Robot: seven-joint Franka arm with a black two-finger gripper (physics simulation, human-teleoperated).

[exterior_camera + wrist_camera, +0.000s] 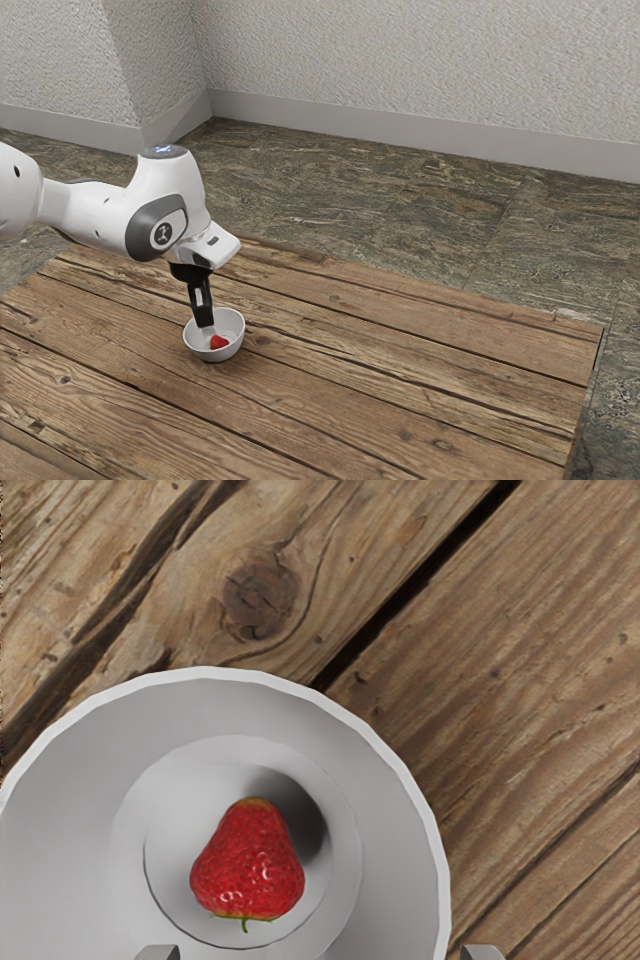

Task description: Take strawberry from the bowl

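Observation:
My gripper points down into the white bowl in the exterior view, its tips at about rim height or slightly lower. The red strawberry lies at the bottom of the bowl, close below the fingertips. In the wrist view the gripper is open, its two tips wide apart at the lower edge. That view has the strawberry resting on the round floor of the bowl, untouched by either finger.
The bowl stands on a table of rough wooden planks, with dark gaps between the boards. Beyond the table's far edge lie a stone-patterned floor and a pale textured wall.

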